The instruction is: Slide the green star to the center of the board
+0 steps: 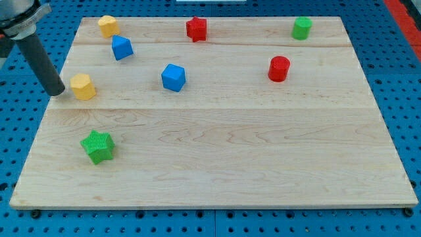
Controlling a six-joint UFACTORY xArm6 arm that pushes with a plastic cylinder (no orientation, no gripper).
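Note:
The green star point(98, 146) lies near the board's lower left, well left of the board's middle. My tip point(56, 91) stands at the board's left edge, just left of a yellow block point(83, 87) and nearly touching it. The tip is above and left of the green star, clearly apart from it.
The wooden board point(263, 151) holds a yellow block point(108, 26) at top left, a blue block point(122, 47) below it, a blue cube point(173, 77) left of centre, a red star point(196, 28) at top middle, a red cylinder point(279, 68) and a green cylinder point(302, 28) at top right.

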